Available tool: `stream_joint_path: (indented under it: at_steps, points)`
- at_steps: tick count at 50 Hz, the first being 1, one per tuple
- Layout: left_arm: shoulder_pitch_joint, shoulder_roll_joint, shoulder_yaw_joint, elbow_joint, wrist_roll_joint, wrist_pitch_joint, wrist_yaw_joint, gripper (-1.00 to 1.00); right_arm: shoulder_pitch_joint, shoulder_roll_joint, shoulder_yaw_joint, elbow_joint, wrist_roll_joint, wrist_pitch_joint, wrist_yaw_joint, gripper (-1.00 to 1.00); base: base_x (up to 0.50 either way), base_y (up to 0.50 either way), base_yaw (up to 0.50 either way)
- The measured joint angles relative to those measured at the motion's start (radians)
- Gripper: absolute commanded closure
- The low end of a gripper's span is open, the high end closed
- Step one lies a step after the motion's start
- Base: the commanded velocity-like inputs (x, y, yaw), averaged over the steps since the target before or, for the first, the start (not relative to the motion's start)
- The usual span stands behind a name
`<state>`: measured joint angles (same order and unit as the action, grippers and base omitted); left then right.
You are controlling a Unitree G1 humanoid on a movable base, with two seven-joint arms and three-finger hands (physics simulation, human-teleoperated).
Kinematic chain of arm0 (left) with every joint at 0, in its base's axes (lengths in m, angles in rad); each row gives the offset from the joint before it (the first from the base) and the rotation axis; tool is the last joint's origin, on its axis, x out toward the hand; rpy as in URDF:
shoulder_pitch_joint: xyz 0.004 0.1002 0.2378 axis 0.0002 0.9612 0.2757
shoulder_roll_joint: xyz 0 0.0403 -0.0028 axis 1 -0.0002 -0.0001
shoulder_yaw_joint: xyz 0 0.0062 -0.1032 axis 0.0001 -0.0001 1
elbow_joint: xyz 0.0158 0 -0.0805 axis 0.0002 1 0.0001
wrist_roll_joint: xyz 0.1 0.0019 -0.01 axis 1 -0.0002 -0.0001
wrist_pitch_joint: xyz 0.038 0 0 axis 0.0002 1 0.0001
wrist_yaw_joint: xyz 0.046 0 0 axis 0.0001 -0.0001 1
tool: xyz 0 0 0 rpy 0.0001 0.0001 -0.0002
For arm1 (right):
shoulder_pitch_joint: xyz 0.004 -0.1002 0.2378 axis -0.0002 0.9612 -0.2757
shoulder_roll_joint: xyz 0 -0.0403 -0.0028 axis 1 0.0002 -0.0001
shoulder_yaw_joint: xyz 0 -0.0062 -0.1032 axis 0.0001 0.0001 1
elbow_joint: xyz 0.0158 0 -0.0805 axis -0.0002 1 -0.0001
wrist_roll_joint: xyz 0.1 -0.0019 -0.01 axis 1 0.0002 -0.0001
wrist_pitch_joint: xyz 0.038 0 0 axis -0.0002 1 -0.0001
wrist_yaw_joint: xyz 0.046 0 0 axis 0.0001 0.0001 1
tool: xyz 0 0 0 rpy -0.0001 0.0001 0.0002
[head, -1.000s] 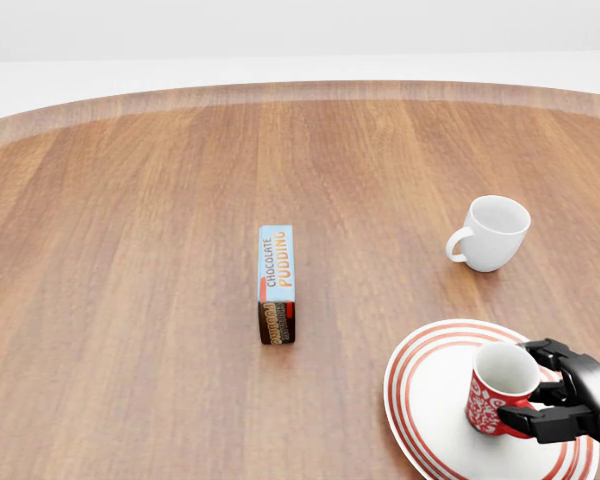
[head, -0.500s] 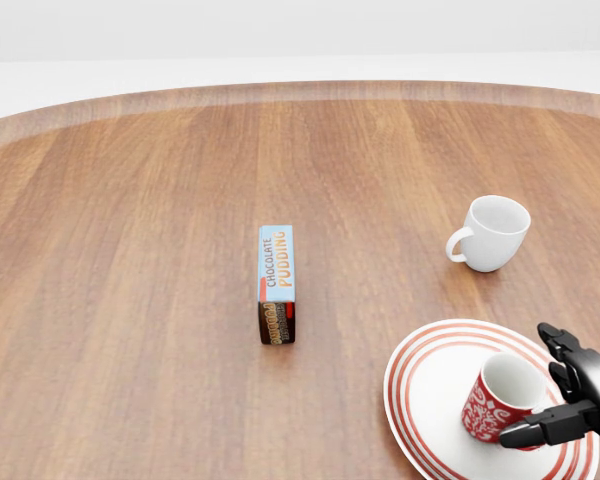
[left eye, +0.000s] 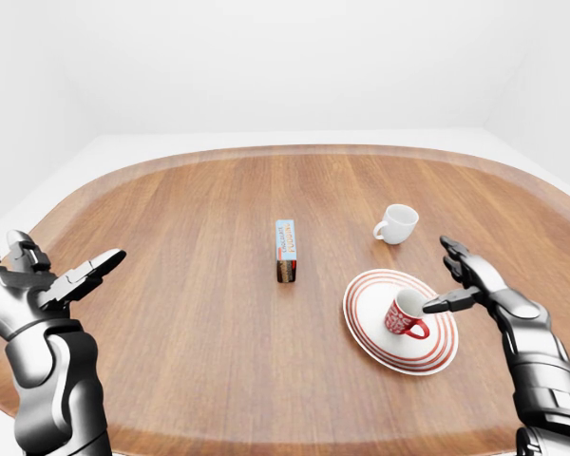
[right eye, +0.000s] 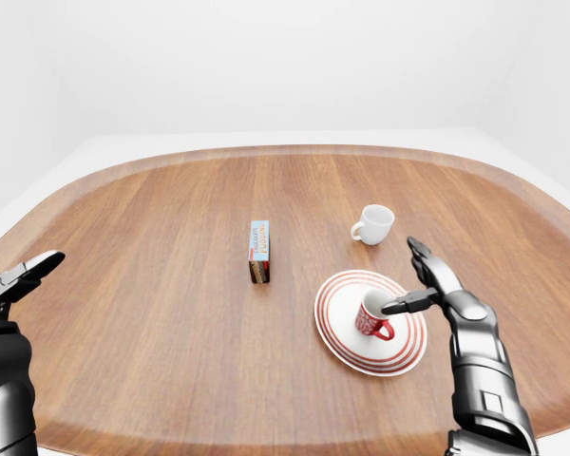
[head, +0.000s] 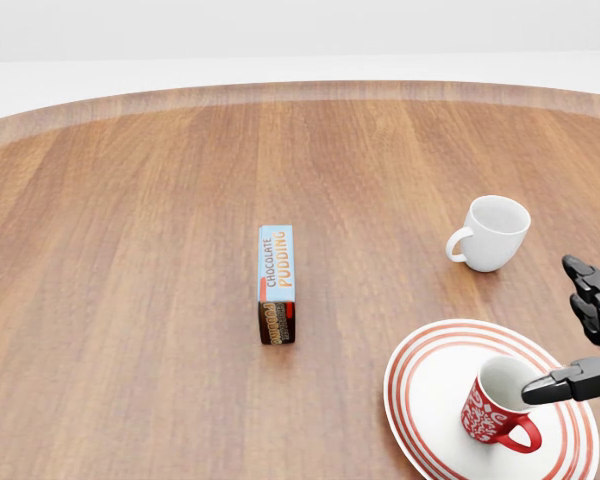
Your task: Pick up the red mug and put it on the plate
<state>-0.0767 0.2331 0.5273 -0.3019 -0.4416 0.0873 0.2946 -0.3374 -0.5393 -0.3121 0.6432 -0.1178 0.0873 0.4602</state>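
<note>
Left-eye view: wooden table (left eye: 190, 313), largest, then striped plate (left eye: 370, 328) at lower right, chocolate pudding box (left eye: 286, 251) mid-table, white mug (left eye: 397, 223) above the plate. Red mug (head: 500, 405) stands upright on the plate, handle toward view bottom-right, so placement looks done. Right hand (head: 592, 345), fingers spread and released, sits just right of the mug with one fingertip near its rim, contact unclear; left hand (left eye: 47, 285) open, empty, well apart at far left.
</note>
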Motion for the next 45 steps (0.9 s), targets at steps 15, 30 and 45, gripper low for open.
stream_joint_path:
  at_steps: [15,30,45]
  points:
    - [0.000,-0.001,0.000,0.005,0.000,0.000,-0.002,-1.00,0.050,0.013,-0.070,-0.266,-0.020,0.000,0.039,-1.00,0.00,0.00,0.00]
    - [-0.001,0.001,-0.001,0.007,-0.001,0.000,-0.001,-1.00,0.066,0.020,-0.086,-0.330,-0.032,0.000,0.053,-1.00,0.00,0.00,0.00]
    - [-0.001,0.000,-0.002,0.007,0.000,0.000,-0.001,-1.00,0.070,0.022,-0.091,-0.350,-0.037,0.000,0.058,-1.00,0.00,0.00,0.00]
